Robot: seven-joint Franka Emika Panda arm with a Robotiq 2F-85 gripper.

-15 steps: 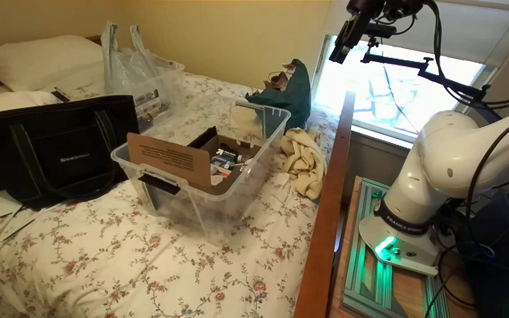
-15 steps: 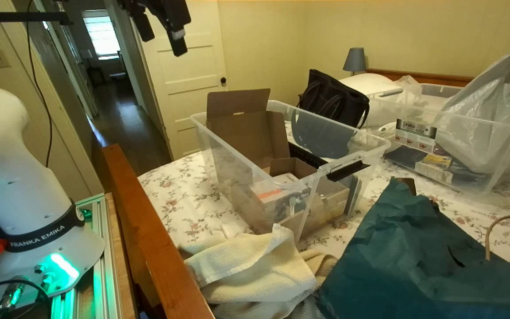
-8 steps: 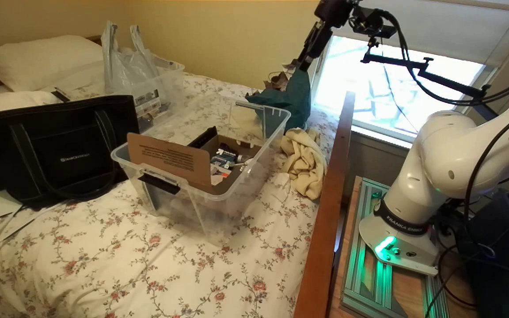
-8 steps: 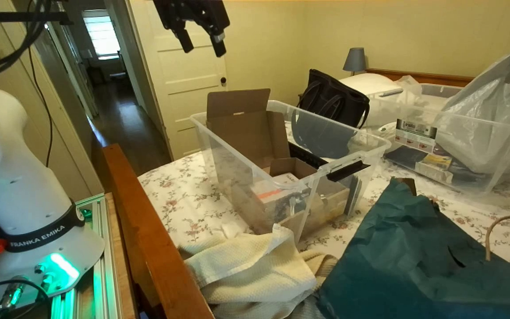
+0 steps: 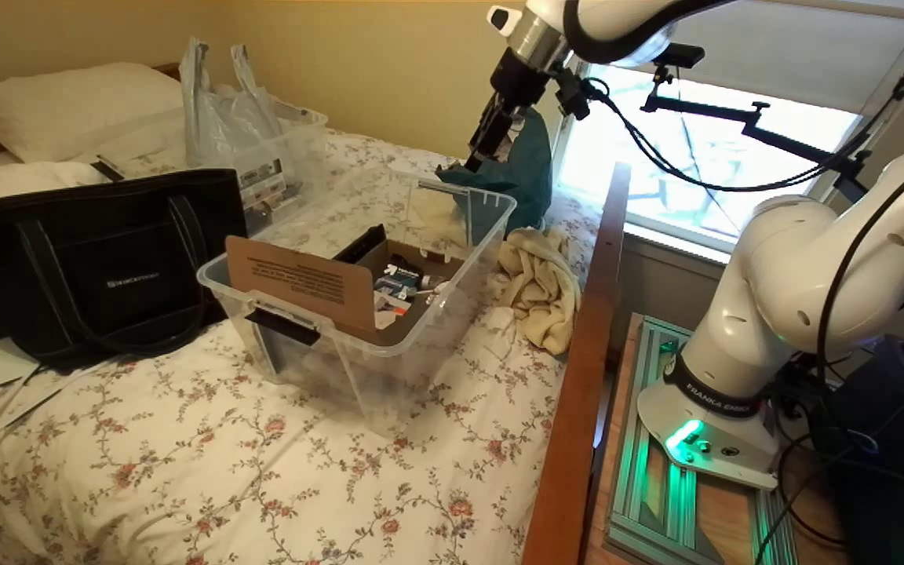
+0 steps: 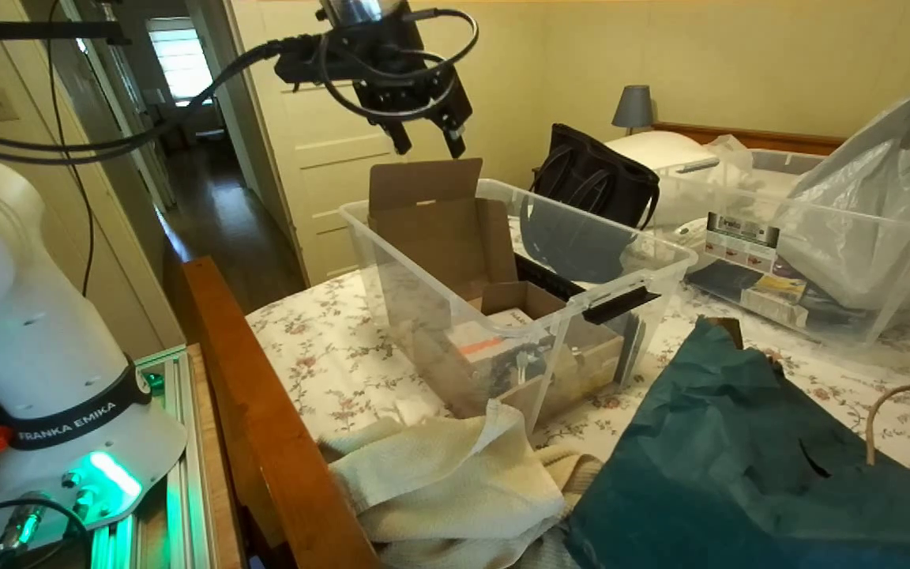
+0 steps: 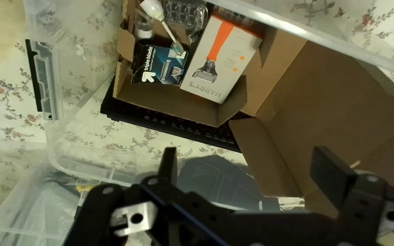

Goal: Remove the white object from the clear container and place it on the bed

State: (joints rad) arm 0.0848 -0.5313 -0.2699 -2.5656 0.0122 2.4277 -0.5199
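The claw hangs spread wide and holding nothing, higher than the clear tub. Coming straight down, it may snag the raised cardboard lid and drag the box. The task's white thing should be inside that box, in the tub; I cannot tell whether the brush or the razor pack is meant. The brush seems to rest on the blade pack, so a deep pinch could lift both toward the bed.

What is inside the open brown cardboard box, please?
The open brown cardboard box holds a white rectangular Harry's carton, a dark blue carton, a slim white toothbrush-like stick, a clear ribbed plastic pack and perhaps a transparent bottle. What lies beneath them is covered.
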